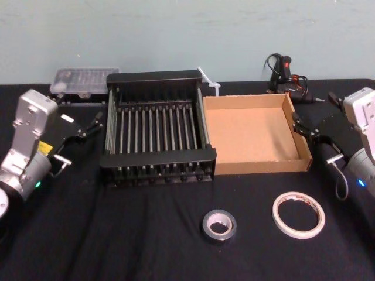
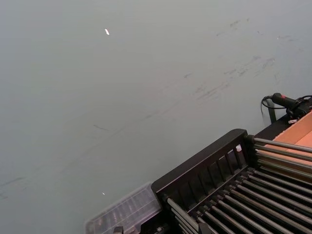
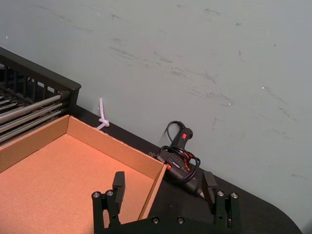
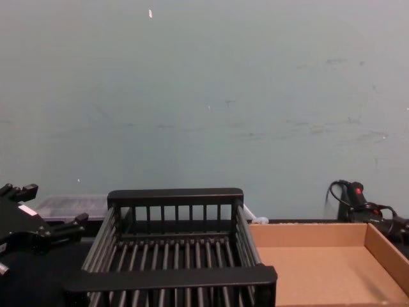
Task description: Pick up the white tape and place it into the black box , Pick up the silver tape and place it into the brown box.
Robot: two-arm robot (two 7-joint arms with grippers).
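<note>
Sitting empty: black box (image 1: 158, 126), brown box (image 1: 253, 134); tapes outside.

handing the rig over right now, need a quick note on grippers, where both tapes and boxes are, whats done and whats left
Left gripper: open, holding nothing, parked left of the black slatted crate.
Right gripper: open, holding nothing, beside the right wall of the shallow brown cardboard tray.
White tape roll with red-orange print: flat on the black table, in front of the tray.
Dark grey-silver tape roll: flat on the table, left of the white roll.
Crate and tray sit side by side, both holding nothing.
Done: nothing yet.
Left: white roll into the crate, silver roll into the tray.
</note>
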